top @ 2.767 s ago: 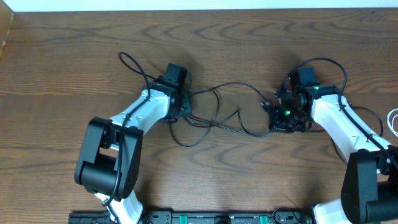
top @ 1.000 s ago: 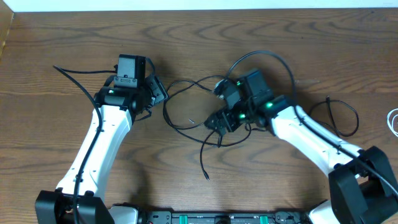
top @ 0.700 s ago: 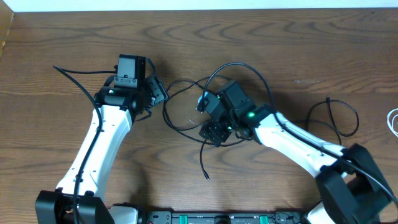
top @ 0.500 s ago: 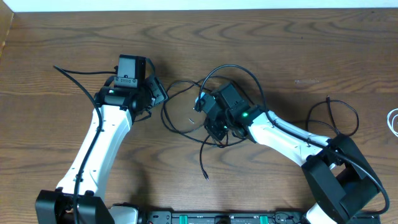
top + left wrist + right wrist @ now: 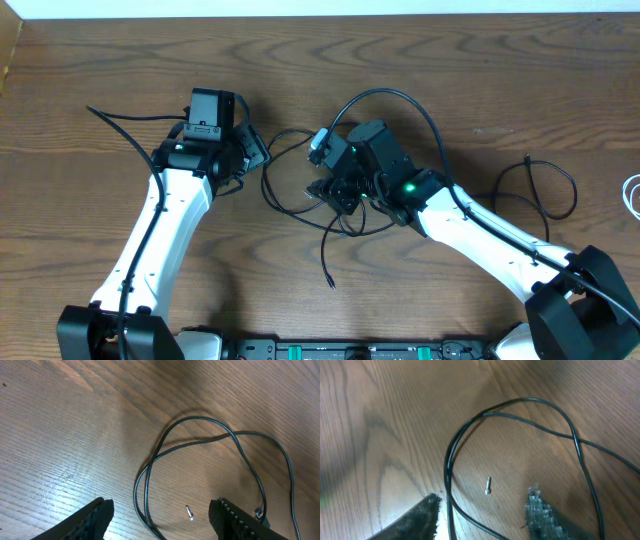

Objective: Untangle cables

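Right pincer (image 5: 484,499) spread above black cable (image 5: 447,465), small screw (image 5: 488,486) between.

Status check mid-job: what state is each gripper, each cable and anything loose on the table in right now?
Left gripper: open, holding nothing, over the black loop.
Right gripper: open, cable lying below its fingers, not clamped.
Black cable: loose on the table, looped and crossing itself, one end free.
White cable: mostly out of frame at the right edge, apart from the black one.
Small screw: lying flat inside the loop.
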You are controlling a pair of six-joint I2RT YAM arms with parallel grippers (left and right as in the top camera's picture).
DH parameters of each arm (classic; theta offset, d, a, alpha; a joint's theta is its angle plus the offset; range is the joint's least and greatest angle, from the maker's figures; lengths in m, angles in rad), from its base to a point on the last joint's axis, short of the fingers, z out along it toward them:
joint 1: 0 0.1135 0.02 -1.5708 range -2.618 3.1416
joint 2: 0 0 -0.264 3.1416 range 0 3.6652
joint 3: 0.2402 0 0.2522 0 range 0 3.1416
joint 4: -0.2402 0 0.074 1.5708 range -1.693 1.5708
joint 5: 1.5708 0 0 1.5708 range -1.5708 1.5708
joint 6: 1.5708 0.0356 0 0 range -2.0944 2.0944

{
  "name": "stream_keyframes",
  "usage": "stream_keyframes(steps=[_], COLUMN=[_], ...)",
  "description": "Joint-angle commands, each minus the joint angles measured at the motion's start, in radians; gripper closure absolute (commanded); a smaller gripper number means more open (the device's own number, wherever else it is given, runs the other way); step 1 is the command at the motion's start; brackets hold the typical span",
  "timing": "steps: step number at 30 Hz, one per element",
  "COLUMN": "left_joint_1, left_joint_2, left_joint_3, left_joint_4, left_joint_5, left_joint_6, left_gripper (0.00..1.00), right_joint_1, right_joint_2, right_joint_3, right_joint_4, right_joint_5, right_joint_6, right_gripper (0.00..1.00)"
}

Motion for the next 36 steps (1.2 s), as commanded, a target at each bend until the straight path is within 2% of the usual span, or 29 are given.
stream_keyframes(steps=[1, 5, 9, 10, 12, 36], left_joint_1=[0.005, 0.005, 0.005, 0.005, 0.005, 0.005], left_joint_2=[0.010, 0.010, 0.010, 0.010, 0.010, 0.010], left_joint_3=[0.013, 0.013, 0.013, 0.013, 0.013, 0.013], left_joint_4=[-0.003, -0.004, -0.014, -0.026, -0.041, -0.045], left_joint_5=[-0.028, -0.120, -0.121, -0.121, -0.121, -0.121], left_joint_6=[-0.001, 0.000, -0.001, -0.001, -0.001, -0.001], left_gripper=[0.32, 0.32, 0.29, 0.15, 0.01, 0.01], right_joint_1=[0.020, 0.028, 0.028, 0.028, 0.028, 0.033], right_joint_2=[0.002, 0.020, 0.044, 0.054, 0.066, 0.132], right_joint_3=[0.003, 0.003, 0.003, 0.003, 0.003, 0.002], right_joint_4=[-0.009, -0.026, -0.067, -0.082, -0.091, -0.103], right_joint_5=[-0.012, -0.012, -0.012, -0.012, -0.013, 0.040], right_joint_6=[0.001, 0.001, 0.001, 0.001, 0.001, 0.011], right_gripper=[0.36, 0.28, 0.20, 0.18, 0.16, 0.09])
